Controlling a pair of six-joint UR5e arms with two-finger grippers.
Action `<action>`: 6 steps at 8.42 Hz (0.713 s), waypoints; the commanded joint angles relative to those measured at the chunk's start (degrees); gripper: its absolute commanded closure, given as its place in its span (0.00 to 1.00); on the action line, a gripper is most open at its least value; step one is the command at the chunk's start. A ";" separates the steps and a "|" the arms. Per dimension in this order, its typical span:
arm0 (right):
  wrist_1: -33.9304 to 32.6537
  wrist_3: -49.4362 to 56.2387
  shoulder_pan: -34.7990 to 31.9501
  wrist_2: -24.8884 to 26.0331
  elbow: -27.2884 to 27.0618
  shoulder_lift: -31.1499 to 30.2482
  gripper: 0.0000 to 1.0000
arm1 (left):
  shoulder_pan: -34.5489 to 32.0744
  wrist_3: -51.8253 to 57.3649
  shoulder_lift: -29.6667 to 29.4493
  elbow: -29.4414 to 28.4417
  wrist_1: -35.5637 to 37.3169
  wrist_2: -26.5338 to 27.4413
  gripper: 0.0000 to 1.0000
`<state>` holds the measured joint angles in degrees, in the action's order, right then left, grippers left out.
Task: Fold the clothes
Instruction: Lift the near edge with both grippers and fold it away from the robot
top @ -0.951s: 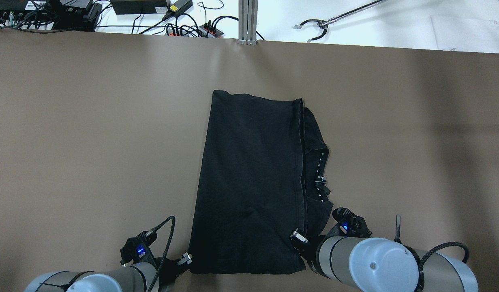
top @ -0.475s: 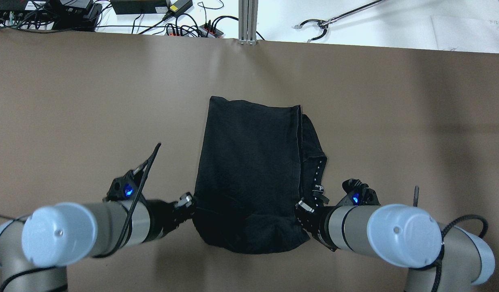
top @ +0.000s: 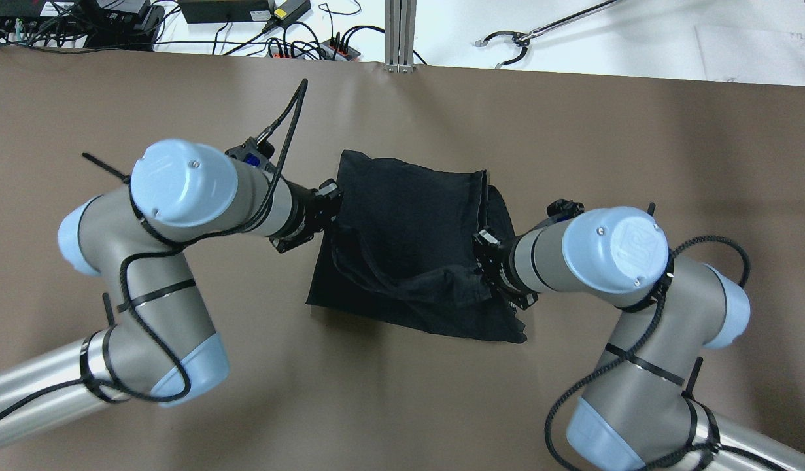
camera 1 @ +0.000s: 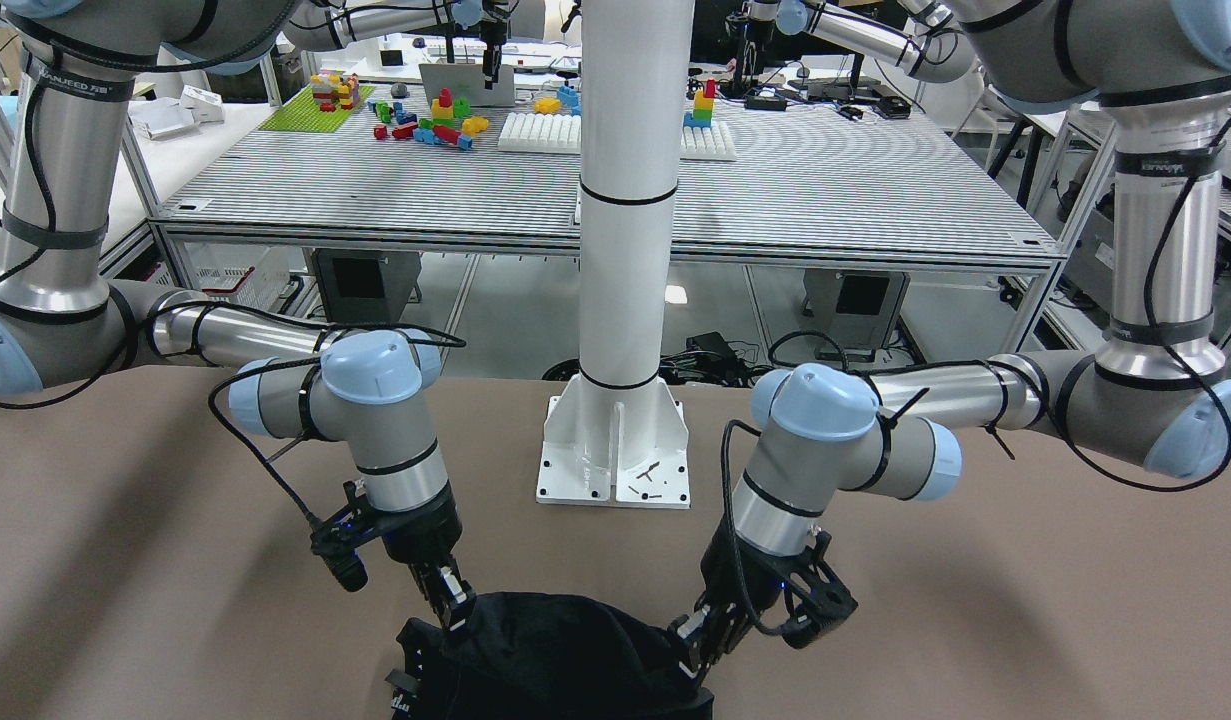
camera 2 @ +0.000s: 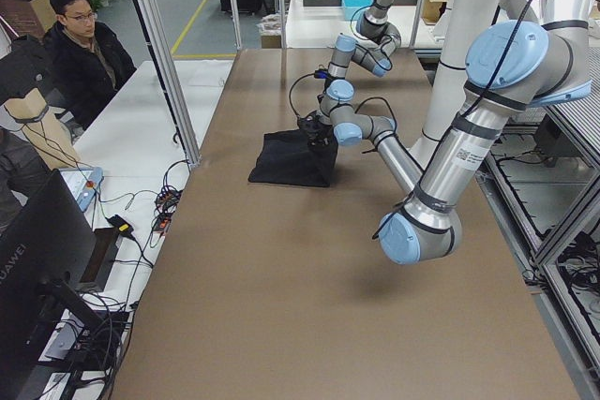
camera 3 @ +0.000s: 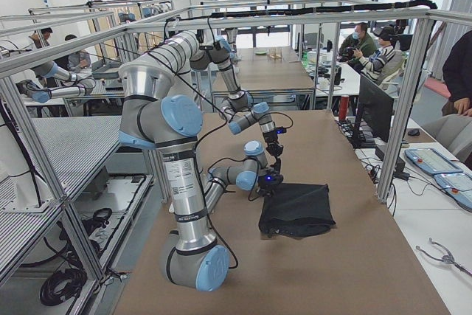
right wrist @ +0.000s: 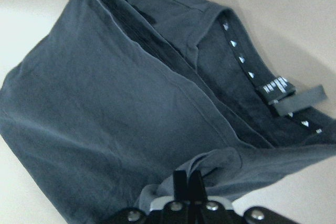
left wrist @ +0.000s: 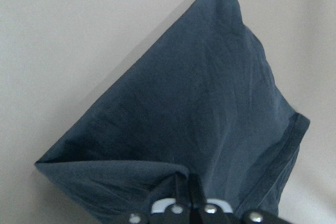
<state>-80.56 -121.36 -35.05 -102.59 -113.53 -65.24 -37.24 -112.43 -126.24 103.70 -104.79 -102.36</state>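
The black garment (top: pixel 409 209) lies mid-table, its near part lifted and doubled over towards its far edge, with a sagging fold between the grippers. My left gripper (top: pixel 329 208) is shut on the garment's left corner. The left wrist view shows its fingers (left wrist: pixel 182 186) pinching fabric (left wrist: pixel 199 103). My right gripper (top: pixel 482 252) is shut on the right corner. Its fingers (right wrist: pixel 188 182) pinch fabric at the lifted near edge. In the front view the left gripper (camera 1: pixel 697 640) and right gripper (camera 1: pixel 453 602) hold the garment (camera 1: pixel 565 660) raised.
The white pillar's base plate (camera 1: pixel 615 470) stands on the brown table behind the garment. An aluminium post (top: pixel 399 33), cables (top: pixel 297 46) and a reach tool (top: pixel 539 29) lie past the far edge. An operator (camera 2: pixel 80 44) sits beyond the table's side.
Both grippers have carried the garment's near edge up and away from the robot, towards its far edge. The flat garment is now doubled over and shorter.
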 commanded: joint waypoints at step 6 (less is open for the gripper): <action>11.38 21.02 -14.86 -2.97 43.61 22.76 0.05 | -10.04 10.52 -21.50 -51.49 -23.70 1.36 0.06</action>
<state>-71.92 -109.26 -47.31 -105.96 -80.20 -48.28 -46.49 -107.52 -145.17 59.24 -125.38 -103.94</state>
